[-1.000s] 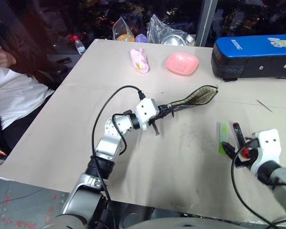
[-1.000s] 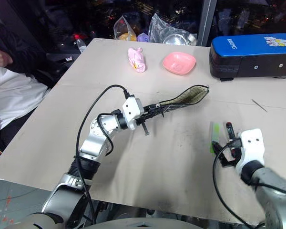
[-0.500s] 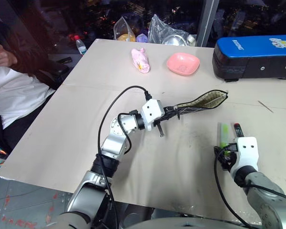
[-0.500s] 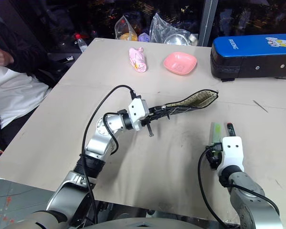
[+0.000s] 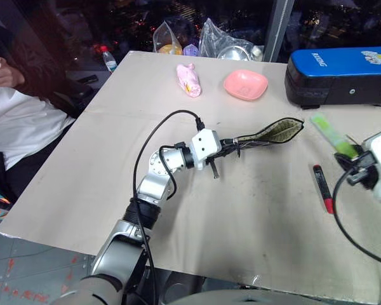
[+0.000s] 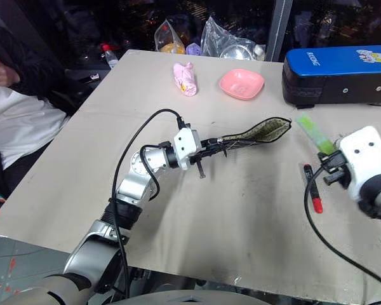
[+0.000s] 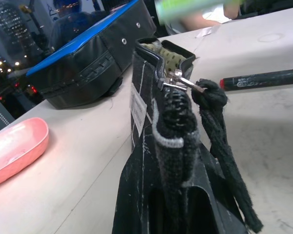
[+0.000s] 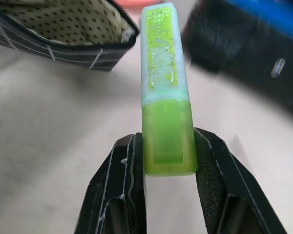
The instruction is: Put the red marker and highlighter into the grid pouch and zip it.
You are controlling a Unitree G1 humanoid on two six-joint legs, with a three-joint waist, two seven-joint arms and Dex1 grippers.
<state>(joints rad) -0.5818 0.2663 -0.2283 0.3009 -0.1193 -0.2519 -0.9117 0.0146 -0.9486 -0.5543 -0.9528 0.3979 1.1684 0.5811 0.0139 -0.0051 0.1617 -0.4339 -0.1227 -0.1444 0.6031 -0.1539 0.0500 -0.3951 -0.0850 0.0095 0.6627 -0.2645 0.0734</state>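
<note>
The highlighter (image 8: 166, 122) is sitting clamped between the right gripper's (image 8: 168, 168) fingers, body forward, just beside the grid pouch's (image 5: 270, 132) gaping mouth. The left gripper (image 5: 223, 149) is pinching the pouch's closed end, propping it off the tabletop (image 5: 241, 210). Best entering body-first, low, aligned with the opening. The red marker (image 5: 322, 188) is lying nearby.

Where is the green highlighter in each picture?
Left eye: highlighter in the air at the right, in the right gripper.
Right eye: at the right, past the pouch.
Left wrist: green blur along the top edge.
Right wrist: centre, between the fingers.
Shared landmark: the pouch's open mouth.
</note>
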